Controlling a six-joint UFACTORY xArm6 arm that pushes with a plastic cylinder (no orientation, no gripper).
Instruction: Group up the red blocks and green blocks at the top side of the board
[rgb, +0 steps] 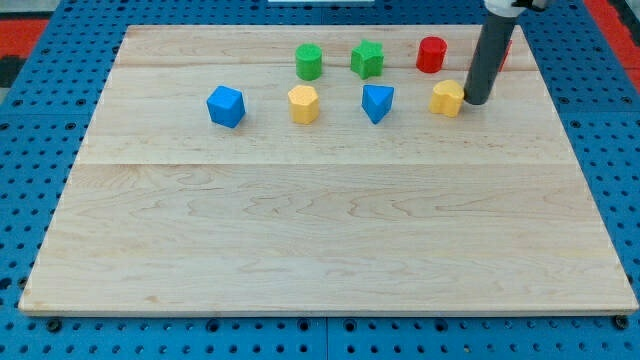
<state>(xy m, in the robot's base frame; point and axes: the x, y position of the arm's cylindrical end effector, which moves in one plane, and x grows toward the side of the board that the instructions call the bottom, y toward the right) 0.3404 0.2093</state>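
Red cylinder (431, 54) sits at the worktop's (300, 230) 1 o'clock, near two green blocks (339, 61); a second red block (505, 52) hides behind the rod. No hand; my tip (474, 101) touches a yellow block (447, 98). Next: nudge reds toward 9 o'clock.

red block (504, 52) mostly behind rod (489, 55)

The pale wooden worktop (320, 240) shows fine straight grain. On it are a green cylinder block (309, 62), a green star-shaped block (367, 59), a red cylinder block (431, 54), two yellow blocks (303, 103) (447, 98), a blue cube block (226, 106) and a blue wedge-like block (377, 102). My tip (476, 100) is dark grey.
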